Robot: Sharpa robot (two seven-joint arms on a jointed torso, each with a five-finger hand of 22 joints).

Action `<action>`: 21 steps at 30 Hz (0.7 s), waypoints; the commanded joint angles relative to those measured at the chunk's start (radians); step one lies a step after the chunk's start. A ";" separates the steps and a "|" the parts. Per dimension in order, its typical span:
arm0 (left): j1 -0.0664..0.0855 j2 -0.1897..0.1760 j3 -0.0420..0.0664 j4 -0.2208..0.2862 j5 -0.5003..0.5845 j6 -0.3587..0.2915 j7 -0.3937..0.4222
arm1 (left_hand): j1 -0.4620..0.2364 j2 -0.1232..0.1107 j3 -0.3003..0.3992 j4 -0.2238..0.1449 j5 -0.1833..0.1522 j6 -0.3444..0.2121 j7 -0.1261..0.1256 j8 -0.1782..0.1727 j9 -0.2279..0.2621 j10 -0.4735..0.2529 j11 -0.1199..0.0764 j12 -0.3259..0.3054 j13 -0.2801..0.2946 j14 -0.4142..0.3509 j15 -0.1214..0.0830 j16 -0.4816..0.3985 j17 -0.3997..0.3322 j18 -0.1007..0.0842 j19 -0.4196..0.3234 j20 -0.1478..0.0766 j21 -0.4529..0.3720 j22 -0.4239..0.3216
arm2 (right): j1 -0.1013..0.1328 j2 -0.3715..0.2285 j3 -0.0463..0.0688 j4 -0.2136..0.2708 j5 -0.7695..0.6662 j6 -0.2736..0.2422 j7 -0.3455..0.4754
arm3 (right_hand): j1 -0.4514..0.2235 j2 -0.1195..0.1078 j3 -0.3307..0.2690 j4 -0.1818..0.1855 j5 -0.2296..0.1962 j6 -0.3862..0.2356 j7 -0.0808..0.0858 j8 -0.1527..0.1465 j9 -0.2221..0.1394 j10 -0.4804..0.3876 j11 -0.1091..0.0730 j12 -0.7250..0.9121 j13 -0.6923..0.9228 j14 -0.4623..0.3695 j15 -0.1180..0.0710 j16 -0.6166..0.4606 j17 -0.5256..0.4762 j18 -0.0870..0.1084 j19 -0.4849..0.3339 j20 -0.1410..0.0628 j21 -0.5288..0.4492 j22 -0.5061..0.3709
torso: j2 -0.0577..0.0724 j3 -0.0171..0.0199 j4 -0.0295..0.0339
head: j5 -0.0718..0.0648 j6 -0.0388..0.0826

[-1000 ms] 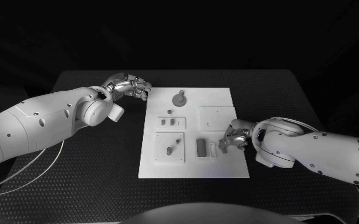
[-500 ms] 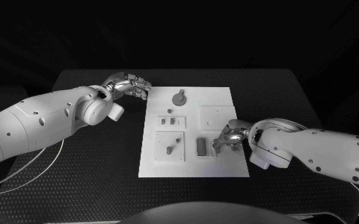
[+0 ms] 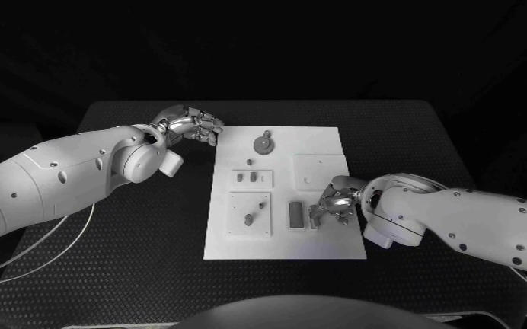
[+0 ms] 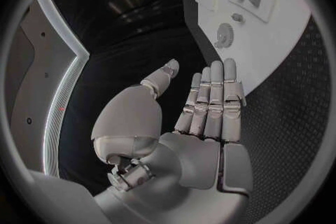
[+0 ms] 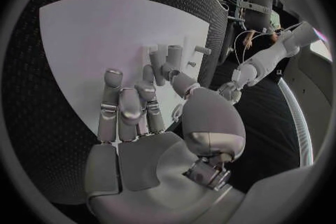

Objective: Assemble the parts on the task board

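Several small grey parts on the white task board [image 3: 330, 249] at mid-tabletop: round disc part [image 3: 263, 145] near the far edge, two small upright pieces [image 3: 250, 178] mid-board, dark rectangular block [image 3: 295, 215] toward the near right, slim peg [image 3: 251, 217] in the raised square plate on the near left. Right hand [image 3: 336, 207] low over the board's right edge, just beside the dark block; fingers [image 5: 130, 109] together and stretched over the white surface, a small grey part pinched between thumb and forefinger; contact with the block cannot be told. Left hand [image 3: 189, 126] off the board's far left corner, above the black tabletop [image 3: 132, 268]; fingers [image 4: 213, 98] straight and side by side, thumb apart, holding nothing.
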 commanded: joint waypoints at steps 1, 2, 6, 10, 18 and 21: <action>0.001 0.002 0.001 0.003 0.005 0.015 0.005 | -0.008 0.001 0.001 0.004 -0.002 0.001 -0.001 0.003 -0.001 0.004 0.001 0.000 0.001 0.001 0.007 -0.005 0.001 0.021 0.000 0.000 -0.005 0.002 | -0.001 0.003 -0.001 -0.001 -0.003 0.020 0.003 | 0.031 0.041 0.006 0.000 0.006 0.000 0.004 0.005 0.010 0.013 -0.004 0.004 0.001 0.000 -0.007 0.003 0.000 0.008 0.008 0.000 0.005 0.019 | 0.000 0.0000 0.0004 | 0.001 0.001; 0.001 0.002 0.001 0.003 0.005 0.015 0.005 | -0.008 0.000 0.001 0.004 -0.002 0.001 -0.001 0.003 -0.001 0.004 0.001 0.000 0.001 0.001 0.007 -0.005 0.001 0.021 0.000 0.000 -0.005 0.002 | -0.001 0.003 -0.001 -0.002 -0.003 0.022 0.002 | 0.030 0.040 0.006 0.000 0.006 0.001 0.004 0.005 0.010 0.013 -0.004 0.005 0.002 -0.001 -0.007 0.003 0.000 0.008 0.008 0.000 0.005 0.019 | 0.000 -0.0001 0.0005 | 0.001 0.000; 0.001 -0.001 0.001 0.003 0.005 0.016 0.005 | -0.008 0.000 0.001 0.005 -0.002 0.001 -0.001 0.003 -0.001 0.004 0.001 0.000 0.001 0.001 0.007 -0.005 0.002 0.021 0.000 0.000 -0.005 0.002 | -0.001 0.002 -0.002 -0.005 -0.002 0.049 -0.002 | 0.030 0.040 0.006 0.000 0.006 0.001 0.004 0.005 0.010 0.012 -0.004 0.003 0.000 -0.001 -0.007 0.003 -0.001 0.008 0.008 0.000 0.005 0.019 | 0.000 -0.0007 0.0006 | 0.001 -0.002; 0.001 -0.001 0.001 0.003 0.005 0.015 0.005 | -0.008 0.000 0.001 0.005 -0.002 0.001 -0.001 0.003 -0.001 0.004 0.001 0.000 0.001 0.001 0.007 -0.006 0.002 0.021 0.000 0.000 -0.005 0.002 | -0.003 0.005 -0.003 -0.011 -0.006 0.049 -0.003 | 0.029 0.042 0.007 0.000 0.006 0.000 0.004 0.005 0.009 0.010 -0.004 0.001 -0.002 -0.002 -0.008 0.002 -0.004 0.008 0.007 0.000 0.004 0.019 | 0.000 -0.0010 0.0003 | 0.002 -0.003; 0.001 -0.001 0.001 0.004 0.005 0.014 0.004 | -0.008 0.000 0.001 0.005 -0.002 0.001 -0.001 0.003 -0.002 0.004 0.001 0.000 0.001 0.001 0.007 -0.006 0.002 0.021 -0.001 0.001 -0.005 0.002 | -0.004 0.009 -0.004 -0.015 -0.007 0.044 -0.002 | 0.027 0.041 0.008 0.000 0.006 0.000 0.004 0.005 0.009 0.009 -0.004 0.001 -0.002 -0.003 -0.008 0.001 -0.006 0.008 0.007 0.000 0.004 0.019 | 0.000 -0.0005 0.0009 | 0.006 -0.006; 0.001 -0.002 0.001 0.004 0.005 0.014 0.004 | -0.008 0.000 0.001 0.006 -0.002 0.001 -0.001 0.003 -0.002 0.004 0.001 0.000 0.001 0.001 0.007 -0.006 0.003 0.021 -0.001 0.001 -0.005 0.002 | -0.004 0.010 -0.004 -0.016 -0.007 0.039 -0.001 | 0.025 0.040 0.007 0.000 0.006 0.000 0.004 0.005 0.008 0.009 -0.004 0.000 -0.002 -0.004 -0.008 0.001 -0.007 0.008 0.007 0.000 0.004 0.019 | 0.000 -0.0009 0.0007 | 0.007 -0.006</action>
